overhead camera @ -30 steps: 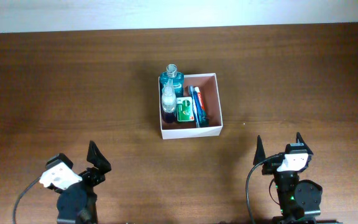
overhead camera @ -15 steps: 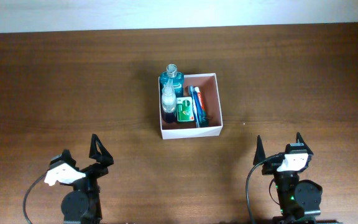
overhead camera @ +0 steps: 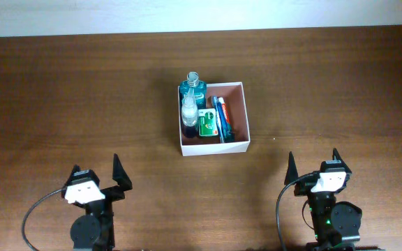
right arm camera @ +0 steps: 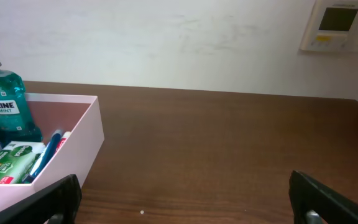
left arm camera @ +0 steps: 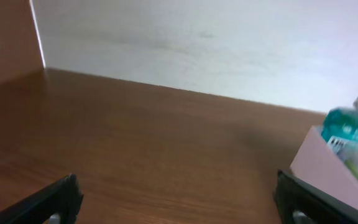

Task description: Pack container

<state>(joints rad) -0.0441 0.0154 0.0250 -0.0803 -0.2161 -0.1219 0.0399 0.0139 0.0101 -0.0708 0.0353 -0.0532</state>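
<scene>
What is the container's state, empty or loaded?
Loaded: the container holds a mouthwash bottle, a green packet and a toothpaste tube.

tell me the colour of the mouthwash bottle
Teal; the mouthwash bottle shows best in the right wrist view.

Black arms (overhead camera: 89, 226), white caps (overhead camera: 82, 188), cables (overhead camera: 33, 215)

Dark brown, wood-grained table (overhead camera: 82, 90) fills the overhead view, its far edge meeting a white wall (overhead camera: 201, 14). One thing rests directly on the wood: a square, shallow container (overhead camera: 215, 148) with thin white walls and a reddish-brown inside, standing flat near the middle, closer to the far edge than the near one.
</scene>
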